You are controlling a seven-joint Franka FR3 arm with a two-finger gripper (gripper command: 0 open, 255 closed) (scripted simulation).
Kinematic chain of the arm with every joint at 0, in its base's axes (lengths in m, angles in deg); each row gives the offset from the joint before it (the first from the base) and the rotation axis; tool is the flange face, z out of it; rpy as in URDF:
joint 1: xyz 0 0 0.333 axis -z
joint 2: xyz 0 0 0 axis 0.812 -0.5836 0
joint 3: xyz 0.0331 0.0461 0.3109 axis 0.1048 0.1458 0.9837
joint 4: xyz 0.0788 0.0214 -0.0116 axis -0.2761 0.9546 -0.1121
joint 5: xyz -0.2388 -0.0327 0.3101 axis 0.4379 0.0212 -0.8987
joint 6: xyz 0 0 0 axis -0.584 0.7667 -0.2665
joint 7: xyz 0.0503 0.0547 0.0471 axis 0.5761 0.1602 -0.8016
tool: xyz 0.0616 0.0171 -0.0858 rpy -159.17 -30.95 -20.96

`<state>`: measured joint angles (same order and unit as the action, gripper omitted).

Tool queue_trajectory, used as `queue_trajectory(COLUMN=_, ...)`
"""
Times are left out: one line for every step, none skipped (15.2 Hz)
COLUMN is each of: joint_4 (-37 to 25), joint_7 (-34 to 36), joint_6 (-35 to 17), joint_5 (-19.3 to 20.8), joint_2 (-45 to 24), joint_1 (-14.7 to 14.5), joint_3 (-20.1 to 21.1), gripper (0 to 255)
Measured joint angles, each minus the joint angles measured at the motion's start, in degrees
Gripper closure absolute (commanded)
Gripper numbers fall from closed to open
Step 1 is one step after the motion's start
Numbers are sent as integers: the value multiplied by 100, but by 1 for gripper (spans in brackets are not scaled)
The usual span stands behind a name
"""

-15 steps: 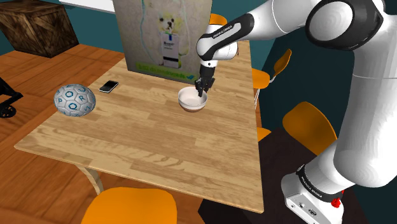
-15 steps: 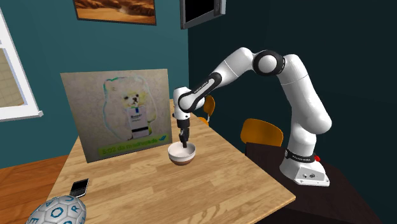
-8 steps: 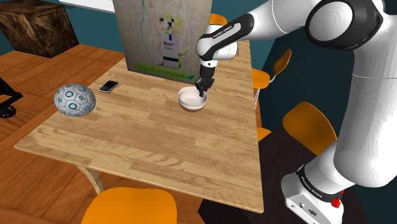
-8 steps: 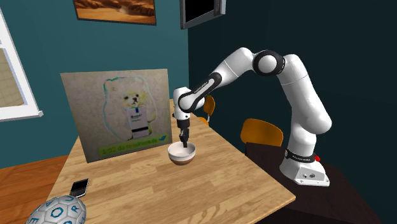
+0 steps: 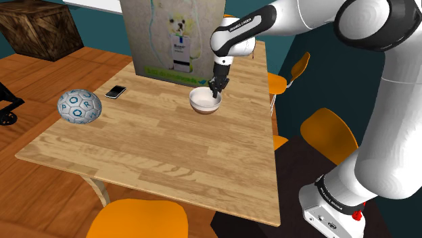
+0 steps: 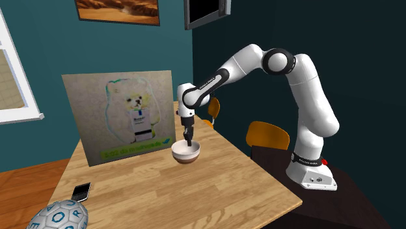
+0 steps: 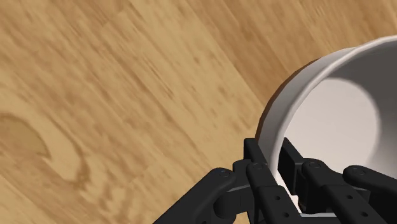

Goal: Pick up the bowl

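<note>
**Teal-walled room, pale wooden table: gripper pinching the bowl's rim**

A wooden table (image 5: pixel 155 149) is standing in a teal-walled room, and the arm is reaching down over it. The black gripper (image 5: pixel 216 90) is pointing straight down and is nearly closed, clamping the wall of the white bowl (image 5: pixel 203 101). In the wrist view one of the fingers (image 7: pixel 257 167) is sitting outside the rim and the other inside.

The bowl is hanging right under the gripper, upright, with its mouth facing up. It is round, so it is showing no long axis.

Whether its darker base is touching the table is hard to make out. In the wrist view the bowl (image 7: pixel 337 108) is running off the frame.

A picture board (image 5: pixel 174 37) with a puppy on it is standing just behind the gripper. A phone (image 5: pixel 115 91) and a ball (image 5: pixel 78 107) are lying well apart from the gripper, toward the shoulder view's left.
</note>
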<state>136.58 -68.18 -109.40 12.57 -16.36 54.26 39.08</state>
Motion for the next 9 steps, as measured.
queue_trajectory(joint_4=-24, joint_7=17, joint_6=53, joint_5=4, joint_2=31, joint_1=-5, joint_3=1, gripper=255)
queue_trajectory(joint_4=-48, joint_7=26, joint_6=107, joint_5=10, joint_2=62, joint_1=-5, joint_3=-1, gripper=255)
queue_trajectory(joint_4=-74, joint_7=22, joint_6=170, joint_5=15, joint_2=97, joint_1=4, joint_3=-7, gripper=255)
queue_trajectory(joint_4=-95, joint_7=38, joint_6=231, joint_5=20, joint_2=138, joint_1=1, joint_3=-8, gripper=255)
queue_trajectory(joint_4=-151, joint_7=49, joint_6=314, joint_5=28, joint_2=165, joint_1=3, joint_3=-10, gripper=255)
queue_trajectory(joint_4=-144, joint_7=56, joint_6=362, joint_5=31, joint_2=221, joint_1=3, joint_3=-12, gripper=255)
queue_trajectory(joint_4=-178, joint_7=75, joint_6=434, joint_5=38, joint_2=261, joint_1=-1, joint_3=-12, gripper=255)
queue_trajectory(joint_4=-212, joint_7=90, joint_6=501, joint_5=43, joint_2=295, joint_1=-4, joint_3=-12, gripper=255)
queue_trajectory(joint_4=-222, joint_7=91, joint_6=533, joint_5=45, joint_2=318, joint_1=-1, joint_3=-13, gripper=255)
